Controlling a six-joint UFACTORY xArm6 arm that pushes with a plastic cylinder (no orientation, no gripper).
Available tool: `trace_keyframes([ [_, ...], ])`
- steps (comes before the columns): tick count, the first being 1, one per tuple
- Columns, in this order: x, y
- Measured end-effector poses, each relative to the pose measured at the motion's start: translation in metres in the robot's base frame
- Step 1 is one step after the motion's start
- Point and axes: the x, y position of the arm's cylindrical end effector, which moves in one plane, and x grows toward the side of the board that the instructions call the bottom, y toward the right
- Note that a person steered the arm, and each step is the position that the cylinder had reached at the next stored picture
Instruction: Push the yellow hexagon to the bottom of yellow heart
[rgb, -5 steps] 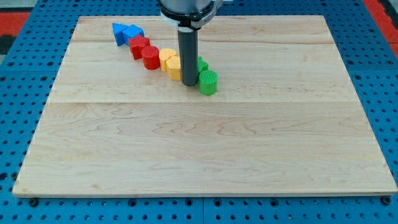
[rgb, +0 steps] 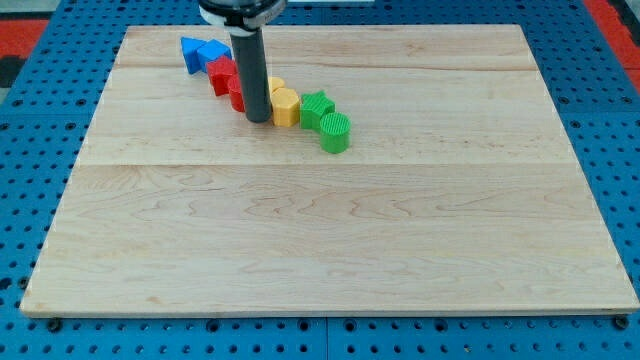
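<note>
My tip (rgb: 257, 119) (a bare rod with no claw, holding nothing) stood left of the yellow hexagon (rgb: 286, 107), which touched the yellow heart (rgb: 273, 88); next, probably nudge it nearer

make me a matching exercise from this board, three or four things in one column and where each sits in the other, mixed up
Column 1:
1. blue blocks
2. green cylinder
3. my tip
4. yellow blocks

Column 2:
A. the row's end at the view's right
B. just left of the yellow blocks, in front of the red blocks
C. the row's end at the view's upper left
D. between my tip and the green blocks

Pairs: 1-C, 2-A, 3-B, 4-D
</note>
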Motion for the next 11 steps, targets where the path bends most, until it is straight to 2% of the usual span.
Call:
trace_keyframes([
  [1, -0.014, 0.0],
  [4, -0.008, 0.02],
  [5, -0.003, 0.016],
  [7, 0.032, 0.057],
  [9, 0.036, 0.079],
  [11, 0.02, 0.092],
])
